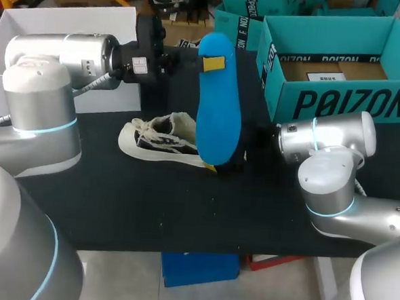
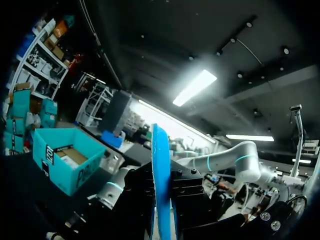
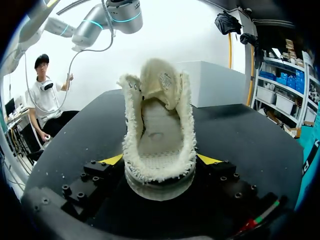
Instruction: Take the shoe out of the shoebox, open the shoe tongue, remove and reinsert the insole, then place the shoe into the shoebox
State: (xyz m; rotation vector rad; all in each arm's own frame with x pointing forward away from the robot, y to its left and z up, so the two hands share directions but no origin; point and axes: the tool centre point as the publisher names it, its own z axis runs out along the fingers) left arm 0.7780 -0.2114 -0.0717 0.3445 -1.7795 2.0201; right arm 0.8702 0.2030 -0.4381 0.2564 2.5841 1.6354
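The black table [image 1: 149, 208] carries all items. The teal shoebox [image 1: 345, 101] stands open at its far right corner, with only card pieces visible inside. Part of its near wall is hidden behind the right arm [image 1: 329, 141]. A white box [image 1: 58, 19] sits at the far left corner, largely masked by the left arm [image 1: 63, 56].

The left arm reaches across from the left. The left jaws are clamped on the blue insole [image 1: 219, 117] near its upper end, holding it upright above the table. One yellow fingertip [image 1: 213, 64] shows against its face. In the left wrist view the insole [image 2: 161, 190] appears edge-on between the dark finger bodies. The tips there cannot be made out, and the shoebox [image 2: 65, 165] lies off to one side.

The cream shoe [image 1: 156, 144] stands on its sole on the table, left of the insole, its heel end hidden behind the insole's lower part. The right jaws are likewise concealed in the head view. In the right wrist view the shoe [image 3: 157, 145] sits between the yellow fingertips [image 3: 111, 160], which press its two sides, so the right jaws are clamped on it. Its opening faces the camera, tongue folded back, bare footbed exposed.
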